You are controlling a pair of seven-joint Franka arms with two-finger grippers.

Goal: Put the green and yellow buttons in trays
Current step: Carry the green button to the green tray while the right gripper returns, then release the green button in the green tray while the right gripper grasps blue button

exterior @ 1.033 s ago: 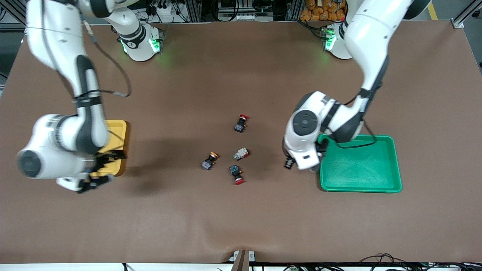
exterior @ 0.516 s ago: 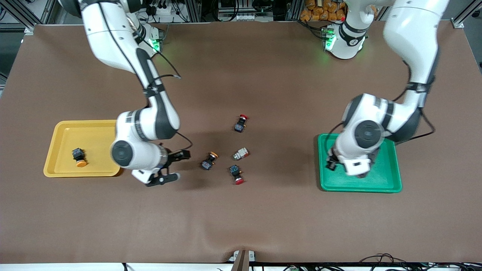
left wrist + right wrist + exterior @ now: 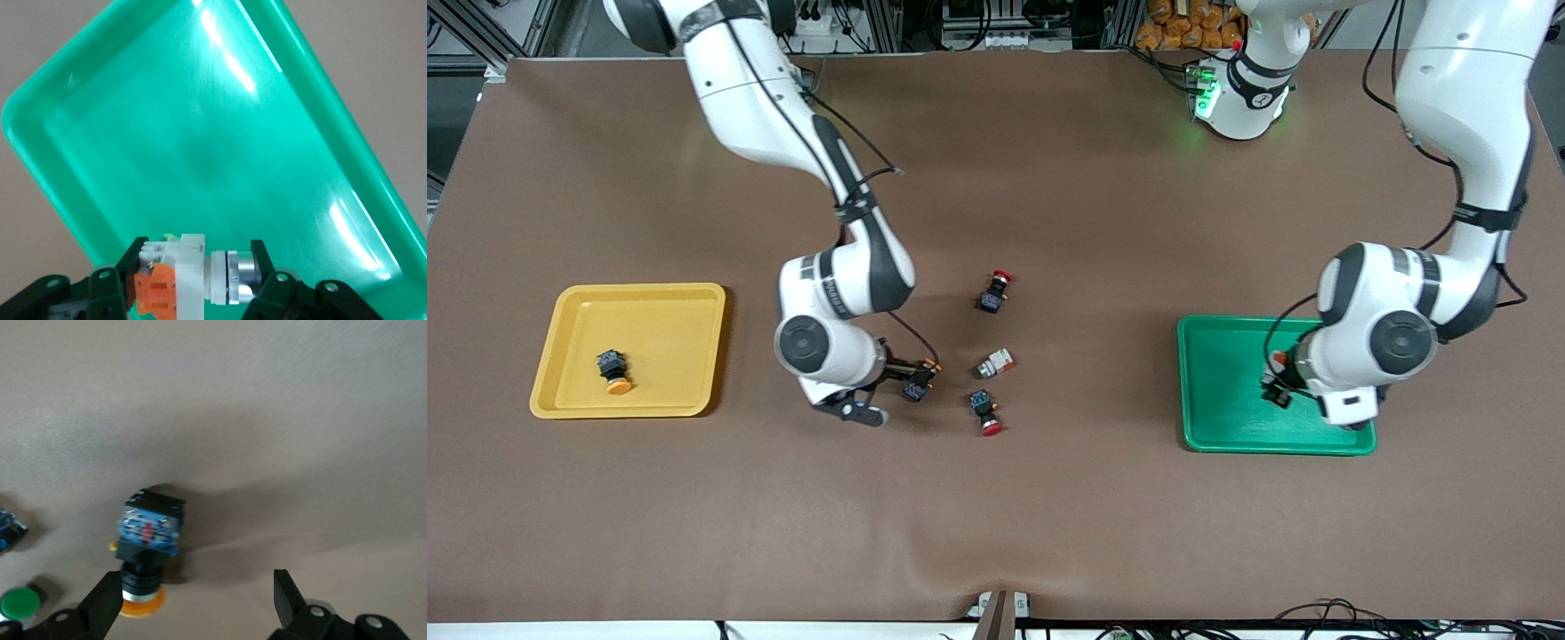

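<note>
My right gripper (image 3: 896, 391) is open, low over the table, its jaws either side of a black-and-blue button with an orange-yellow cap (image 3: 915, 388). In the right wrist view that button (image 3: 148, 543) lies close against one fingertip (image 3: 101, 603). My left gripper (image 3: 1273, 382) is shut on a white-grey button with an orange block (image 3: 183, 280) and holds it over the green tray (image 3: 1227, 427). A second yellow-capped button (image 3: 614, 372) lies in the yellow tray (image 3: 694, 307). A second white-grey, green-tipped button (image 3: 994, 363) lies on the table.
Two black switches with red caps lie on the table, one (image 3: 994, 292) farther from the front camera than the white-grey button, one (image 3: 985, 412) nearer. The green tray's floor (image 3: 200, 133) is bare under my left gripper.
My right arm swung from the yellow tray, where a yellow-capped button now lies, to the yellow-capped button mid-table. My left arm carried its button from the green tray's edge to over its floor.
</note>
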